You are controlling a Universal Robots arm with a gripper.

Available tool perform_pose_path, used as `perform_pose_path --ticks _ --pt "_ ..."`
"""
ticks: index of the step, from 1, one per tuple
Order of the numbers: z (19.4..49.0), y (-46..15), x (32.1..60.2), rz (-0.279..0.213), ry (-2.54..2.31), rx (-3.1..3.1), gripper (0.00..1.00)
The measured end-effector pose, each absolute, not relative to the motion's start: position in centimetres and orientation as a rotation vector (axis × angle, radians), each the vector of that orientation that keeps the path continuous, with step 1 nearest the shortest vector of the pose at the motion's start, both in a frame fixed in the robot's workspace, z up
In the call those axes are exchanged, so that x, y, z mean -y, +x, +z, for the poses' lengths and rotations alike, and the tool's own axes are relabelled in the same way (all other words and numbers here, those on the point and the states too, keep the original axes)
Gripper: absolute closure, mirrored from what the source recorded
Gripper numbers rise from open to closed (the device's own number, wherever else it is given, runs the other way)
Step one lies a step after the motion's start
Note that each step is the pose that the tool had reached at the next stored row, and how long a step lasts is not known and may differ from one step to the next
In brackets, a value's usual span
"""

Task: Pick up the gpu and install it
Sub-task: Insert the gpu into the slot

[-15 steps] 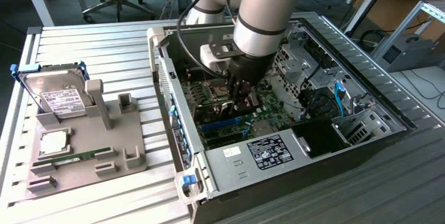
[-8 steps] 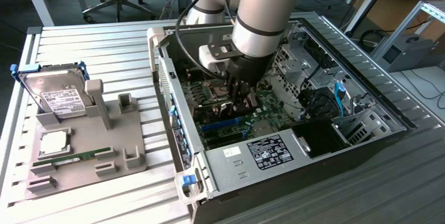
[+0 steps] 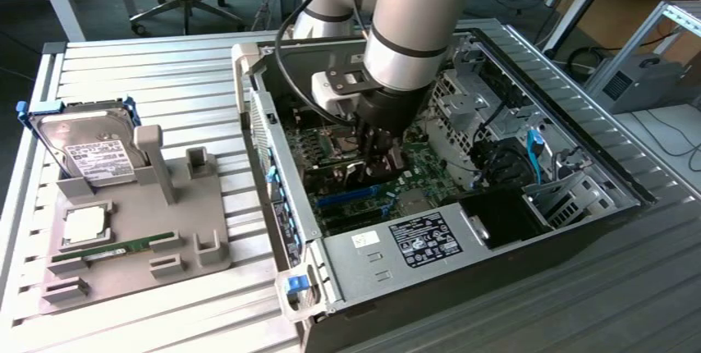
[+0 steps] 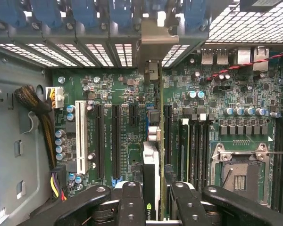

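A slatted metal worktop carries an open computer case lying on its side. Towards the exterior view's left stands a grey tray with a hard drive in a blue frame and a green RAM stick. Desks and chair legs show in the background.

The arm comes down steeply from above into the case. Its wrist points almost straight down, and the hand is low over the motherboard.

The hand is closed narrowly on the gpu, with 2 dark fingers pressing on its opposite faces. The card stands on edge, seen as a thin black strip with a pale band and a small green logo near the fingers. It runs from the hand to the rear wall of the case, where its grey metal bracket lies against the row of vented slot covers. The card lies between the black expansion slots and the memory slots. I cannot tell whether its lower edge is seated.
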State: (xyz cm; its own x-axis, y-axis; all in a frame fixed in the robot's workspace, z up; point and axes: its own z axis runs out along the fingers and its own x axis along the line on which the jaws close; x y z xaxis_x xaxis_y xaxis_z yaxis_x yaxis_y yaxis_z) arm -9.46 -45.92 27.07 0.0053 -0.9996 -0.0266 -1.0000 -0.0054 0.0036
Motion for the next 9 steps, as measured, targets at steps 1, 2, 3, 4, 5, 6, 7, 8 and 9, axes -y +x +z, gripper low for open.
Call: perform_pose_path --ticks 1,2,3,4,5,6,7,8,9 --pt "27.07 -9.54 45.91 0.034 -2.216 -2.204 0.73" --pt "27.07 -9.57 45.91 0.034 -2.216 -2.204 0.73" --pt "27.07 -9.62 45.91 0.033 -2.216 -2.204 0.73" --pt "27.07 -9.67 45.91 0.033 -2.216 -2.204 0.73" --pt "27.07 -9.71 45.91 0.033 -2.216 -2.204 0.73" --pt "27.07 -9.73 45.91 0.034 -2.216 -2.204 0.73" --pt "27.07 -9.76 45.91 0.033 -2.216 -2.204 0.73" --pt "27.07 -9.80 45.91 0.033 -2.216 -2.204 0.73" --pt "27.07 -9.83 45.91 0.033 -2.216 -2.204 0.73"
